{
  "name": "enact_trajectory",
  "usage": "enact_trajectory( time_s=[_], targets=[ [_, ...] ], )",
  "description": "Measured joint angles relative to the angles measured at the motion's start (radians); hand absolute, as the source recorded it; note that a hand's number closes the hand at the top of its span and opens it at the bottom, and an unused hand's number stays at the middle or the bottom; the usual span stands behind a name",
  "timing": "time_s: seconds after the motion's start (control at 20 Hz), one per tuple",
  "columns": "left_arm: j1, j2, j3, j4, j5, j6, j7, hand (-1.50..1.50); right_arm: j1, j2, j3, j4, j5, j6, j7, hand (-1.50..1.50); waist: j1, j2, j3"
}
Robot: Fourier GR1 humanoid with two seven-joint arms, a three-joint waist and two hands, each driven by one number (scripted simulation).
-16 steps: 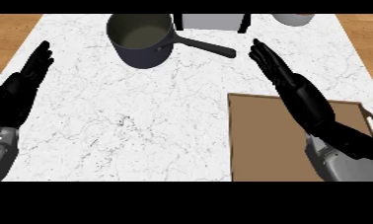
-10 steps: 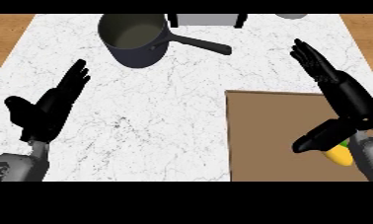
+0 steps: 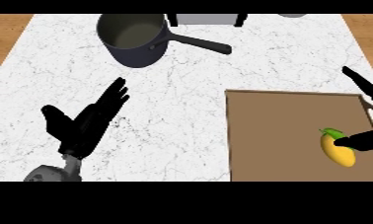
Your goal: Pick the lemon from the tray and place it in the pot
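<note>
White marble counter (image 3: 182,94) | lemon (image 3: 339,150) on tray (image 3: 284,134) | pot (image 3: 134,38) apart | left hand (image 3: 84,122) fingers straight | right hand (image 3: 358,140) fingers unclear

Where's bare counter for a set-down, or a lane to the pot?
Free: white marble counter between the dark grey pot, the brown tray and the left robot hand. Tray's left half is bare too. Crowded: the yellow lemon under the right robot hand.
</note>
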Motion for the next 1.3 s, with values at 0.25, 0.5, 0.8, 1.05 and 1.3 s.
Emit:
enact_trajectory(
  time_s=[0.25,0.5,0.8,1.05,1.3],
  targets=[
    [0.018,-0.035,-0.017,-0.028,-0.017,0.016,0.027,0.0,0.043,-0.102,-0.017,-0.108,0.05,0.057,0.045,-1.5,-0.01,-0.008,-0.001],
    [0.044,-0.039,-0.009,-0.071,-0.02,0.019,0.055,0.0,0.082,-0.208,-0.074,-0.296,-0.008,0.204,0.207,-1.5,-0.017,-0.012,-0.001],
    [0.056,-0.048,-0.001,-0.084,-0.029,0.013,0.069,0.0,0.112,-0.298,-0.159,-0.467,-0.154,0.394,0.453,-1.5,-0.02,-0.012,-0.002],
    [0.069,-0.065,0.0,-0.091,-0.052,0.015,0.073,0.0,0.161,-0.283,-0.218,-0.629,-0.261,0.46,0.673,-1.5,-0.021,-0.012,-0.001],
    [0.059,-0.074,0.024,-0.098,-0.055,-0.012,0.093,0.0,0.167,-0.185,-0.208,-0.686,-0.258,0.478,0.775,-1.5,-0.012,-0.009,0.0]
  ],
)
